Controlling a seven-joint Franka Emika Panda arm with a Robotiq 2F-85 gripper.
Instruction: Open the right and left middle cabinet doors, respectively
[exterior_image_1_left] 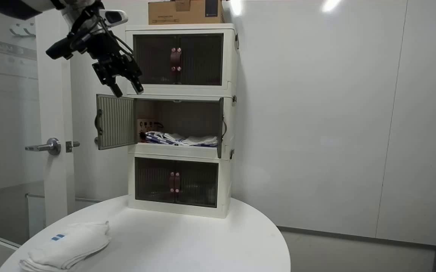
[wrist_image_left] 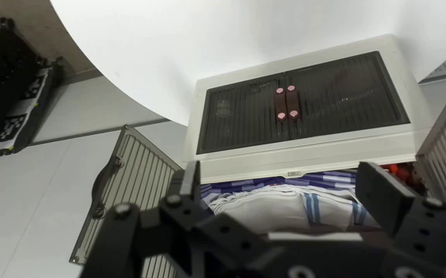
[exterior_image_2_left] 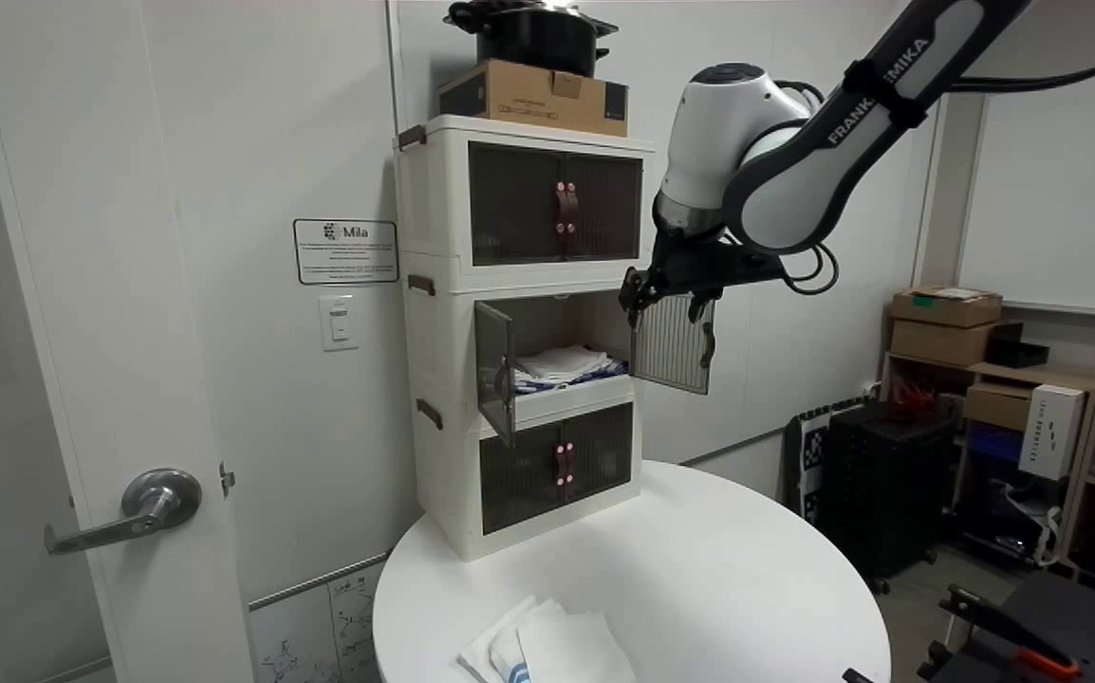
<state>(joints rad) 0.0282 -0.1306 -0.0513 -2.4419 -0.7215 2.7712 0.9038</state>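
Left middle door [exterior_image_1_left: 116, 122]: standing swung out; it could be drifting partly shut if a finger were nudging its outer edge.
Gripper [exterior_image_1_left: 127, 90]: hovering in front of the cabinet [exterior_image_1_left: 187, 90], its fingers [wrist_image_left: 379, 193] standing wide apart and holding nothing; spread so, a fingertip could be catching a door handle [exterior_image_1_left: 98, 121] if the arm [exterior_image_2_left: 851, 123] were moving sideways too low.
Folded cloths [exterior_image_1_left: 182, 140]: lying inside the middle compartment; fingers reaching in too deep could be dragging them out.
Cardboard box [exterior_image_1_left: 182, 12]: sitting on top of the cabinet with a black pot [exterior_image_2_left: 536, 46] resting on it; an arm bumping the upper tier could be setting both sliding.
Right middle door [exterior_image_2_left: 669, 351]: also standing swung out, so the opening is looking done; its hinges could be straining if the arm were pressing it further outward.
Left of the gripper: the left middle door is standing on this side, appearing at the right edge of the upside-down wrist view.
Right of the gripper: the right middle door is standing here; in an exterior view the gripper is overlapping it, but contact is not clearly showing.
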